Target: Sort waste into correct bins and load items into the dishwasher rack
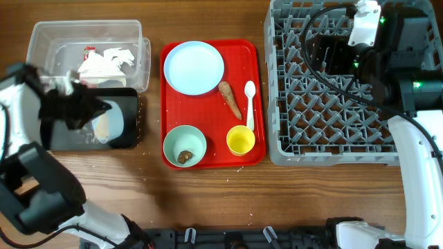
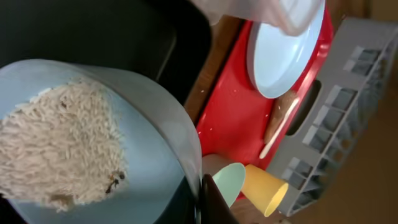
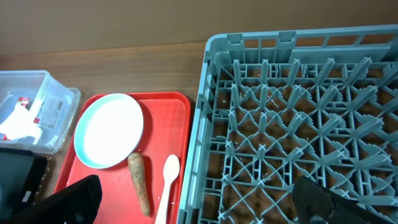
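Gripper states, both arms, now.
Left gripper: closed, holding the small light blue bowl.
Right gripper: open, holding nothing.

A flat red tray (image 1: 201,111) with a low raised rim and rounded corners lies square on the brown wood-grain tabletop (image 1: 208,200), near the middle of the overhead view, its long sides running front to back.

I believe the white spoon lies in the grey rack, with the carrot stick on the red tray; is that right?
Not quite: the white spoon lies on the red tray beside the carrot stick, as the overhead view shows.
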`<state>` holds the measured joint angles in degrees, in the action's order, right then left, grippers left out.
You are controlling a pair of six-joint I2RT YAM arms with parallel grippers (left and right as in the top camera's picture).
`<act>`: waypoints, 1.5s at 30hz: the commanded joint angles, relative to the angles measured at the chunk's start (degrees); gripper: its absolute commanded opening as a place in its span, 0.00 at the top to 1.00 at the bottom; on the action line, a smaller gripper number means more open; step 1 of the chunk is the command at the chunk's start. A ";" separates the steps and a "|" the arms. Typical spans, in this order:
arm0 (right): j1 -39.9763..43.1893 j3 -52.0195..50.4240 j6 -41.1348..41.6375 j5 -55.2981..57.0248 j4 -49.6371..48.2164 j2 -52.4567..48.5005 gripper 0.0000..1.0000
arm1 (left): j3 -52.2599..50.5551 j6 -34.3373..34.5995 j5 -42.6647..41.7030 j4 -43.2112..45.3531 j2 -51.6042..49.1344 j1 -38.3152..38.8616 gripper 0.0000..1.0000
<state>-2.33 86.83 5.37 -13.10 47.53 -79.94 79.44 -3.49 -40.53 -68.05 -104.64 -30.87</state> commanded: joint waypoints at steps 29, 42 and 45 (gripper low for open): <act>-0.31 0.81 0.83 -0.98 -0.44 -0.59 0.00 | -3.65 4.33 -42.25 1.49 0.83 -21.35 0.96; -0.31 0.81 0.81 -0.96 -0.28 -0.59 0.00 | -3.63 21.40 9.38 19.32 15.34 29.11 0.96; -0.31 0.81 0.83 -0.96 -0.04 -0.59 0.00 | -3.65 21.99 26.91 20.87 13.97 42.56 0.96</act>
<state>-2.33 86.83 5.37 -13.13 47.35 -79.96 75.85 14.44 -38.96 -47.90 -90.39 -1.43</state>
